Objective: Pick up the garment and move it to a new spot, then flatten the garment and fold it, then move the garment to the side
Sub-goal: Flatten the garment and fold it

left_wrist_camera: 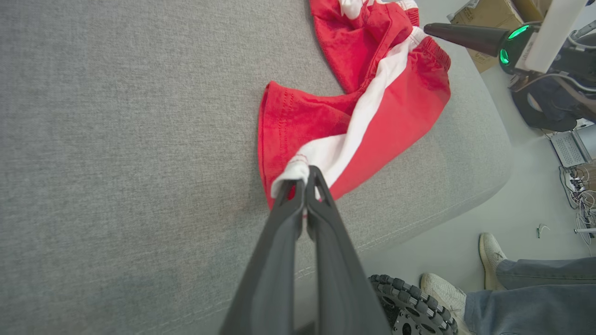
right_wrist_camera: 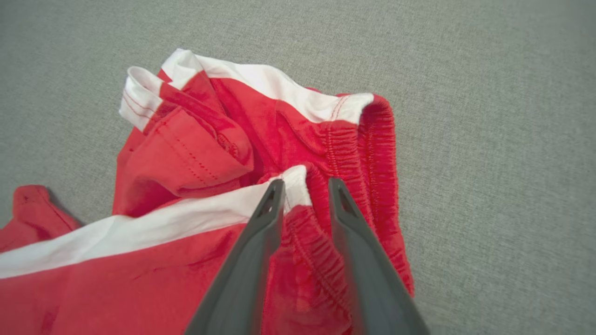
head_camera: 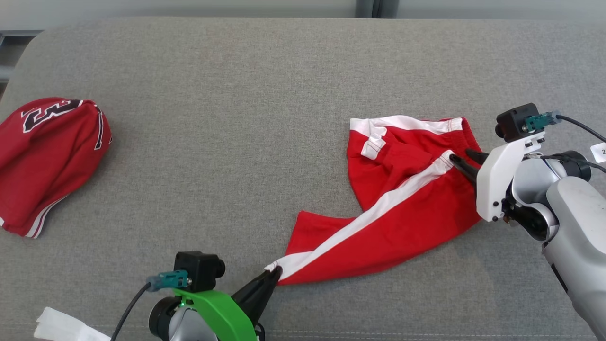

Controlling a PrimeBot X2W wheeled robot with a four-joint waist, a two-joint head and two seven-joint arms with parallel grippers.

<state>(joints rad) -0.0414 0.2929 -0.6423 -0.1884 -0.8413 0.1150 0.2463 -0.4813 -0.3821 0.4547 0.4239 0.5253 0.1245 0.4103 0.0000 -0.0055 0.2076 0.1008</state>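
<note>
Lots lying around here. Far over on the left of the grey upholstered cushion (head_camera: 236, 94) sits a bunched-up dark red jersey with white trim (head_camera: 47, 161), well apart from everything else. It's got black-and-white block numerals on it, but they're crumpled and I can't read them for sure. A scrap of white paper or cloth (head_camera: 57, 327) pokes in at the lower left corner of the head view. There's a small white tag (head_camera: 599, 151) on the right arm's cable showing a "2"; the rest is cut off.

In the left wrist view, past the cushion edge, you can see a person's white shoes (left_wrist_camera: 442, 291) and jeans legs, a black roller wheel (left_wrist_camera: 409, 307) and a brown cardboard box (left_wrist_camera: 484, 18) on the floor. None of it touches the cloth.

The red shorts with white side stripes (head_camera: 402, 213) (left_wrist_camera: 396, 116) (right_wrist_camera: 186, 153) lie rumpled on the right half of the cushion, one leg trailing toward the near edge. The left fingers (head_camera: 272, 277) (left_wrist_camera: 313, 181) are pinched tight on the white hem corner of that leg. The right fingers (head_camera: 458, 161) (right_wrist_camera: 279, 195) are parted a bit, tips down on the elastic waistband right where the white stripe ends, with gathered fabric between them but not clamped.
</note>
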